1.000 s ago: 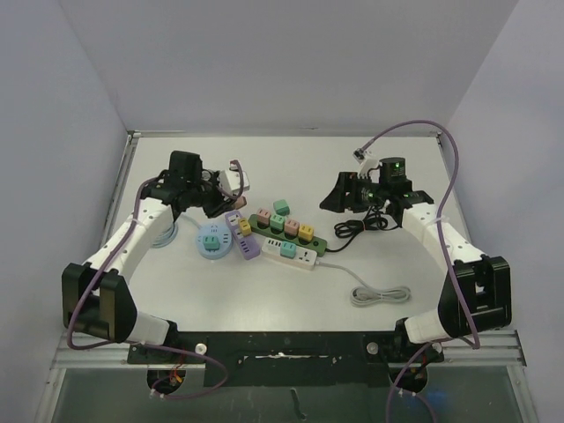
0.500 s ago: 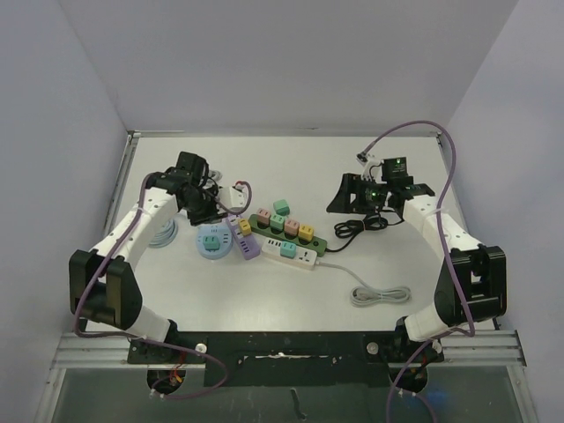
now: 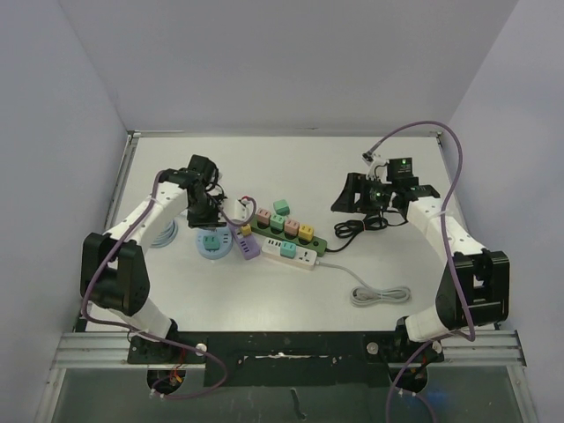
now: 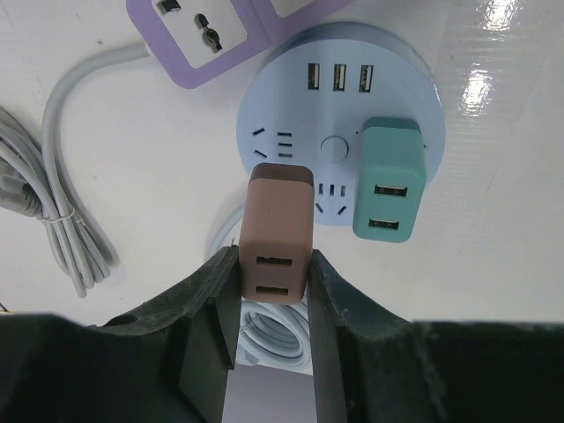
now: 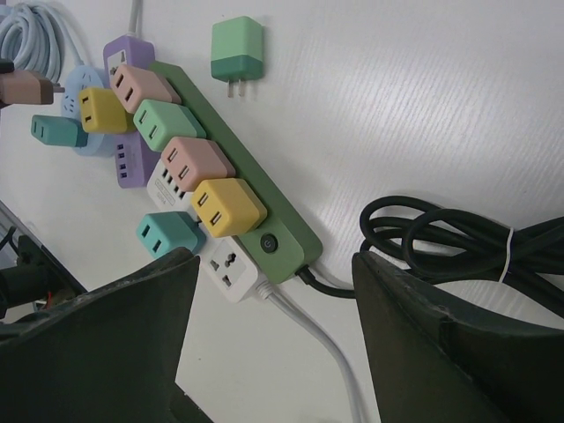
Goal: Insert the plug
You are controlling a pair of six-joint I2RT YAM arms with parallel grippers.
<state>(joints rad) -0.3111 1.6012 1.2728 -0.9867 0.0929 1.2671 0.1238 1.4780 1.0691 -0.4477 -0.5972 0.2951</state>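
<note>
Grip fits the job: the left tool (image 4: 275,266) pinches the brown plug (image 4: 280,220) by its sides, poised over free holes in the round blue socket (image 4: 295,110) beside a teal plug (image 4: 389,181). The right tool (image 5: 273,264) hangs wide, empty, near the green strip (image 5: 295,231), well apart from the socket.

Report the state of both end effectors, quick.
Left end effector: closed, holding the brown plug.
Right end effector: open, holding nothing.
</note>
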